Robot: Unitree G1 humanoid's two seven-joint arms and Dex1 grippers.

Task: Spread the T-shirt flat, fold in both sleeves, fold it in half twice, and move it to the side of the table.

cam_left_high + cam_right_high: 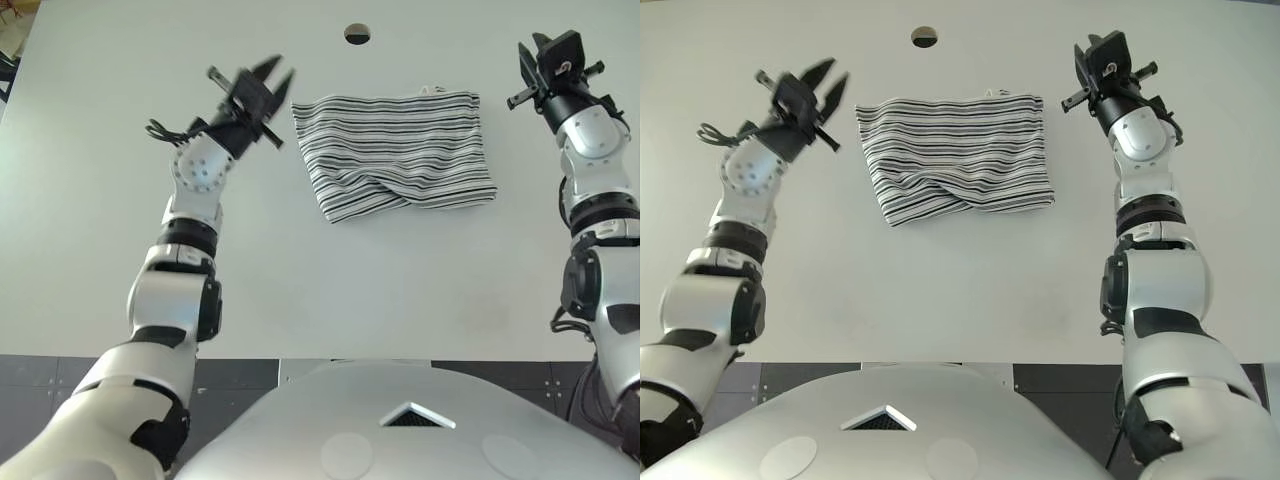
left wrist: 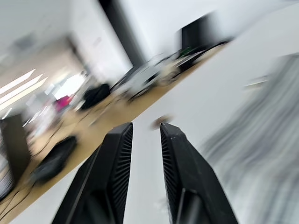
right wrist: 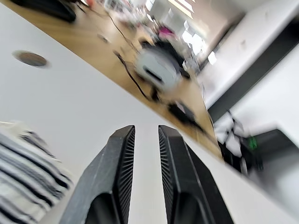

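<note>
T-shirt (image 1: pixel 395 150), striped black and white, lies folded into a compact rectangle on the white table (image 1: pixel 300 290), toward its far middle, a little short of a round hole (image 1: pixel 357 34) in the tabletop. Your left gripper (image 1: pixel 280 68) hangs just beside the shirt's far left corner, fingers a narrow gap apart and holding nothing. Your right gripper (image 1: pixel 531 43) is raised near the far right corner, apart from the cloth, its fingers likewise slightly parted and empty. A diagonal crease crosses the shirt's near half.
</note>
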